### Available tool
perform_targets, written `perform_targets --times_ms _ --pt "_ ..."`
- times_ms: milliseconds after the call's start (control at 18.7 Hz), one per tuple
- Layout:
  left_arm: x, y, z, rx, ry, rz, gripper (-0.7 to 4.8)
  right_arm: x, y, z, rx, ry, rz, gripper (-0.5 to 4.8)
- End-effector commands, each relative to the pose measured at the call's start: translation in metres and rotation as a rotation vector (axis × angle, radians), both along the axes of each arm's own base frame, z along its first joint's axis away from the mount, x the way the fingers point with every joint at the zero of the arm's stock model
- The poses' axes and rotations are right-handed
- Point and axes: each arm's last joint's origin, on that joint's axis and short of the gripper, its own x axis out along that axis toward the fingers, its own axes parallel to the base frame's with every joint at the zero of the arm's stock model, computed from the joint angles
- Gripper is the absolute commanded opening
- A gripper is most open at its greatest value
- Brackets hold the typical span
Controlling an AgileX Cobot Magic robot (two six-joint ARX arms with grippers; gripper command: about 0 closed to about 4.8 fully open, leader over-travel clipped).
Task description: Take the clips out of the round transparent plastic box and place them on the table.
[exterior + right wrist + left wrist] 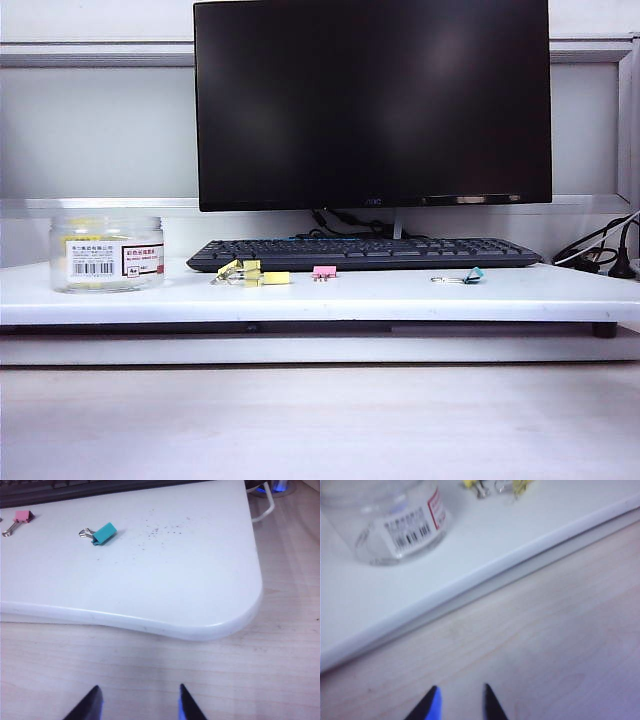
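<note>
Left gripper part-open, right gripper part-open too, both empty; ahead, tiny light yellow binder clips want pinching by the stiff body.

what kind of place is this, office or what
Most likely an office desk or a mock-up of one: a dark monitor stands behind a black keyboard on a white desk board, with binder clips and a clear plastic jar of them nearby.
</note>
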Motion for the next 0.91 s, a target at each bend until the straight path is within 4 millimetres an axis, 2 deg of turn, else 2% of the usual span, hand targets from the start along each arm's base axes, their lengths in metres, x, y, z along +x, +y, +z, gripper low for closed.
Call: perform_targets --times_ms 54,482,911 --pt "-0.0009 0.0005 -0.0017 0.007 0.025 0.004 1.20 -0.0003 0.0002 -0.0008 0.003 0.009 0.005 1.98" --pt "0.0002 -0.0027 -0.0020 -0.041 -0.002 -0.072 1.20 -0.0006 0.0016 -0.0005 0.020 0.010 0.053 1.98" --pt "0.0030 -0.0044 -0.0097 -0.116 -0.036 -0.059 1.21 -0.0009 0.0032 0.0002 0.039 0.008 0.104 1.98"
